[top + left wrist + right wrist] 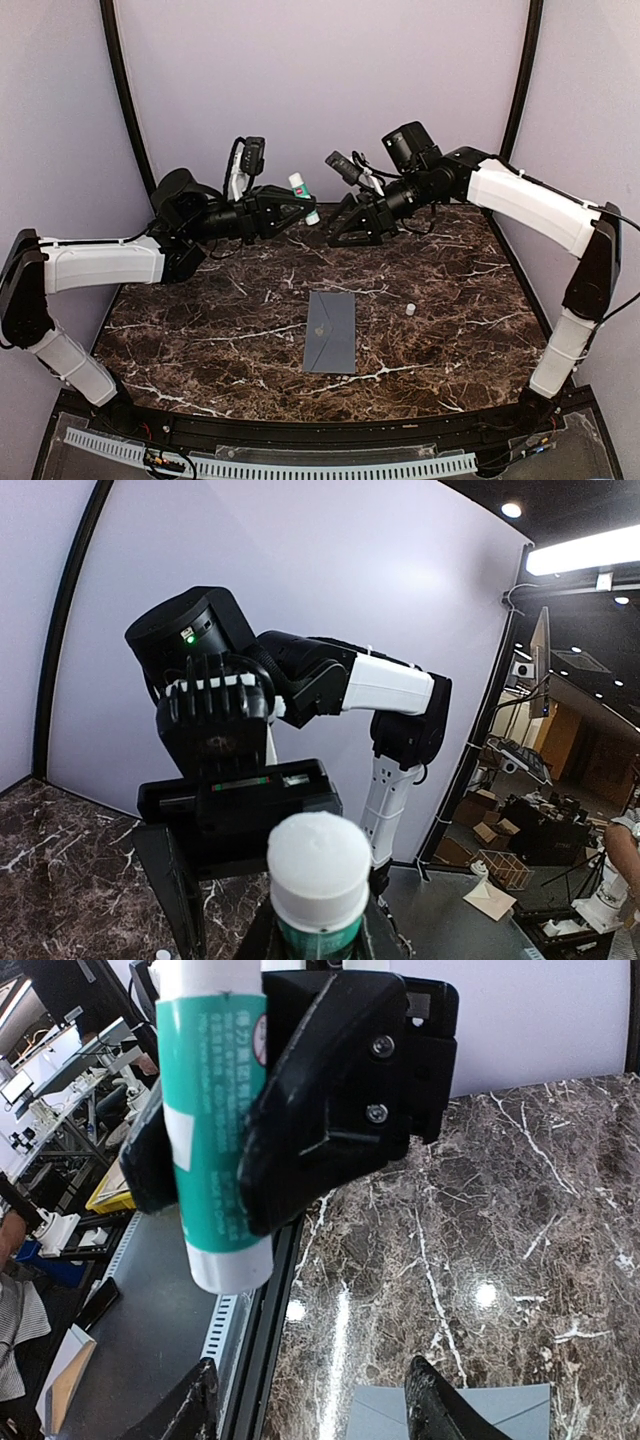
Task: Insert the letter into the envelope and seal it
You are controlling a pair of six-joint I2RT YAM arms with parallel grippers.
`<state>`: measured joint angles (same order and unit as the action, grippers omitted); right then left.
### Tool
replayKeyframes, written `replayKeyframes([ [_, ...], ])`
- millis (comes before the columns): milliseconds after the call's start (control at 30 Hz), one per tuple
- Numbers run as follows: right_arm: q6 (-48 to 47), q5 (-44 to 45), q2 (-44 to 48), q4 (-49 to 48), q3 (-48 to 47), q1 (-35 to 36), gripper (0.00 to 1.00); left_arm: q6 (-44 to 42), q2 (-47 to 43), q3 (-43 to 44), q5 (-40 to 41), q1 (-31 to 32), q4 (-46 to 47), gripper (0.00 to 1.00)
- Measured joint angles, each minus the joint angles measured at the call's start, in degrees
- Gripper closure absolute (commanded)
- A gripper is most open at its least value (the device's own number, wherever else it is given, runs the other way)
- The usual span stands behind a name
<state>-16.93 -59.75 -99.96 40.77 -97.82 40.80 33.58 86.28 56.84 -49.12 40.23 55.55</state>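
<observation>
Pale lilac walls enclosed a dark marble-patterned table; a ceiling strip light glowed; beyond, perhaps cardboard boxes cluttered the floor.

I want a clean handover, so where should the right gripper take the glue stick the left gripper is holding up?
Grip the bare white end of the glue stick that sticks out past the left gripper, which is clamped on the teal middle. The open right gripper faces that end, so come straight in from its side, jaws across the round tube.
</observation>
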Motion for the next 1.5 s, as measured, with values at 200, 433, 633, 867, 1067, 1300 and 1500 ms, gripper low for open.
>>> replayKeyframes([
  [200, 2.7, -2.5, -0.8, -0.1, -2.3, 0.2, 0.4, 2.0, 0.3, 0.0, -1.2, 0.0, 1.7, 1.0],
  [433, 5.3, -5.3, -1.2, -0.8, -3.8, 0.3, 0.46, 2.5, 0.4, 0.0, -1.2, 0.0, 1.3, 1.0],
  [633, 6.3, -6.3, -1.5, -0.9, -4.3, 1.1, 0.5, 1.7, 0.4, 0.0, -1.0, -0.2, -1.0, 1.0],
  [867, 7.0, -6.9, -2.1, -0.9, -4.7, 2.3, 0.56, 1.2, 0.4, 0.1, -1.0, -0.2, -2.9, 1.0],
  [1067, 7.7, -7.3, -3.4, -1.1, -5.6, 2.7, 0.68, 1.0, 0.4, 0.2, -1.0, -0.2, -3.7, 1.0],
  [1300, 8.7, -7.2, -4.1, -1.9, -5.7, 2.7, 0.83, 0.5, 0.4, 0.4, -1.3, -0.2, -4.1, 1.0],
  [1500, 9.3, -5.6, -4.2, -1.5, -5.9, 2.7, 0.93, -1.0, 0.4, 0.5, -0.9, -0.2, -5.7, 1.0],
])
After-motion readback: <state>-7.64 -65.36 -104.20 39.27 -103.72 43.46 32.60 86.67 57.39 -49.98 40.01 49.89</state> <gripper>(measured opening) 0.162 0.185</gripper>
